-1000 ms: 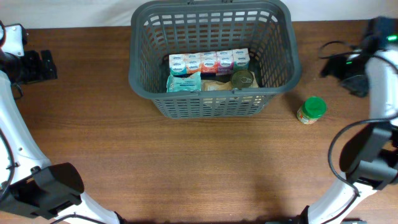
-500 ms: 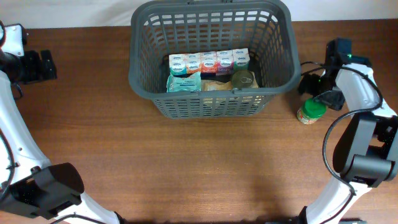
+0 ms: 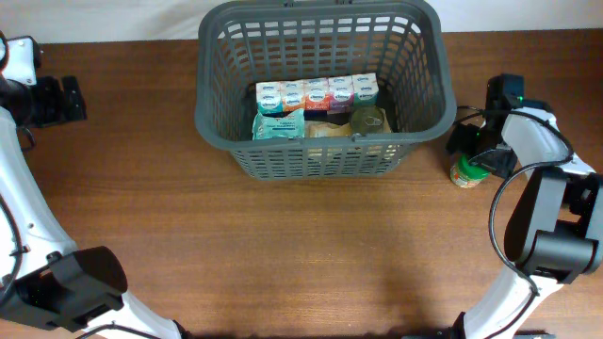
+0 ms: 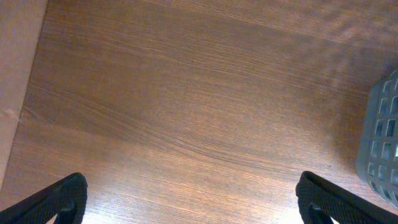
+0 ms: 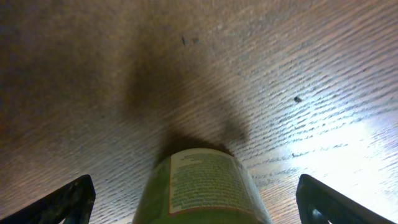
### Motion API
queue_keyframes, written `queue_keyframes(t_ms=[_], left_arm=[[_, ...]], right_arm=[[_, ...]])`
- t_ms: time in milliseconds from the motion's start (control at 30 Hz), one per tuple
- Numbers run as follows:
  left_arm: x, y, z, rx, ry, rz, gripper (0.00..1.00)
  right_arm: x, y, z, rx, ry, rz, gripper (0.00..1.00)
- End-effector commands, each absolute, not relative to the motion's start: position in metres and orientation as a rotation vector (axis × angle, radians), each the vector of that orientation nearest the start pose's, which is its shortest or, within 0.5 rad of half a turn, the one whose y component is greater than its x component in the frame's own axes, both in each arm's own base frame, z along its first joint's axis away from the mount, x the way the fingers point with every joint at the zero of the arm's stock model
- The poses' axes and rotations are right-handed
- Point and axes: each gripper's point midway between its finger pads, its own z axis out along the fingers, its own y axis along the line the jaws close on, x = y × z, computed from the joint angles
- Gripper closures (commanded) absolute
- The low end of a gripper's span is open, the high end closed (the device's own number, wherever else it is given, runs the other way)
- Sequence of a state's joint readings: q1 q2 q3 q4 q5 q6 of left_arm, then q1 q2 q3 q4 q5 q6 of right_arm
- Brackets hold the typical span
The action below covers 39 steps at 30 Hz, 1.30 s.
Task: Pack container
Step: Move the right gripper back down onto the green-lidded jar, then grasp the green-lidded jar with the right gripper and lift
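The container [image 3: 283,162] sits mid-table at the far edge, holding a row of small cartons [image 3: 317,92], a teal packet [image 3: 279,125] and a tin can [image 3: 366,120]. Near the right edge, the right gripper [image 5: 196,204] straddles the green-lidded jar [image 5: 202,183], fingers spread wide. The left gripper [image 4: 189,202] hangs spread near the far left corner.

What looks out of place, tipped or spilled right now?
Nothing stands out. The basket holds its contents neatly, with nothing spilled or damaged. Only the jar is outside it, upright on the table right of the basket, with the open right gripper over it.
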State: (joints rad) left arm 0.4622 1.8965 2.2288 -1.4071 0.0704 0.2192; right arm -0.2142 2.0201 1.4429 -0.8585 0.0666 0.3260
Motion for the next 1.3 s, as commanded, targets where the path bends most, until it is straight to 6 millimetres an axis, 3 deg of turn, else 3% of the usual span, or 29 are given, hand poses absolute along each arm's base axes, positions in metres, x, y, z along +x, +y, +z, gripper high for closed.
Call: queue_keyframes(t_ms=[0,300,433,1267], left_arm=[[0.3936,0.1825,0.2799,-0.312,2.641,0.124,0.01],[0.3936,0.1825,0.2799,-0.312,2.641,0.124,0.01],[0.3936,0.1825,0.2799,-0.312,2.641,0.124,0.01],[0.3936,0.1825,0.2799,-0.313,2.641,0.124,0.01]], right_arm=[[0.3908,-0.0966,0.0253,0.834,2.880,-0.104,0.05],[0.3917,-0.0908,0.0246,0.832,2.885,-0.053,0.07],[0.3917,-0.0909,0.0246,0.832,2.885,-0.053,0.18],[0.3844,-0.0873,0.0236,0.878,2.906,-0.039,0.18]])
